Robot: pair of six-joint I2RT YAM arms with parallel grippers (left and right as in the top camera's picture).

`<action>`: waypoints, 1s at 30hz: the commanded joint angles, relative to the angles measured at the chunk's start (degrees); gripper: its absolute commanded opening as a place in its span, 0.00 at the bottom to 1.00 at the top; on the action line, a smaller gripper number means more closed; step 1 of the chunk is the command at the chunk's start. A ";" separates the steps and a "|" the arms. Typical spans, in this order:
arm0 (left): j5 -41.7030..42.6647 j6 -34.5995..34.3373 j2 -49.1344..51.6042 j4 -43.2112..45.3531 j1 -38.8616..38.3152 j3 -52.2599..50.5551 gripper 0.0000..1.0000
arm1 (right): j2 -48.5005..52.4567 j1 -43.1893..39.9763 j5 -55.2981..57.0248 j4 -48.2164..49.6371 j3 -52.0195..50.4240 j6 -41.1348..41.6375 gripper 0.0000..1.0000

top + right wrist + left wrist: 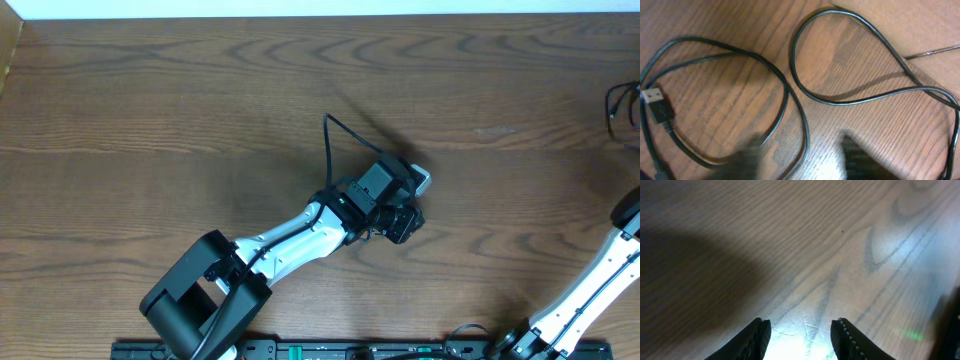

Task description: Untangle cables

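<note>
The thin black cable (850, 100) lies in loose loops on the wooden table in the right wrist view, with a USB plug end (652, 97) at the left. A bit of it shows at the overhead view's right edge (620, 105). My right gripper (802, 162) is open just above the cable, and one strand runs between its blurred fingers. My left gripper (800, 340) is open and empty, close over bare wood; in the overhead view it sits near the table's middle (405, 210). The white cable is out of view.
The left arm (290, 245) reaches from the front edge toward the middle, with its own thicker black wire (328, 150) arching up behind it. The right arm (600, 280) runs along the right front corner. A pale wall edge lines the far side.
</note>
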 commanded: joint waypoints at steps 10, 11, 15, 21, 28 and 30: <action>-2.73 1.44 -0.24 -0.04 0.04 -0.37 0.45 | -12.11 2.38 2.64 -5.64 11.69 12.13 0.99; -2.73 1.46 -0.24 -0.28 0.04 -0.37 0.45 | -13.11 2.38 4.28 -6.54 11.69 14.05 0.99; -2.69 1.42 -0.24 -1.75 0.04 -0.37 0.45 | -17.14 2.36 15.89 -14.75 11.69 19.67 0.99; -2.73 1.90 -0.52 -3.10 0.04 -0.37 0.45 | -20.59 2.43 14.27 -28.55 11.69 22.60 0.99; -16.11 1.18 -8.90 -8.85 1.70 -0.37 0.45 | -21.46 5.29 0.85 -36.52 11.65 9.53 0.99; -21.84 1.22 -13.90 -11.28 2.75 -0.37 0.45 | -23.08 7.65 0.57 -36.52 11.63 8.13 0.99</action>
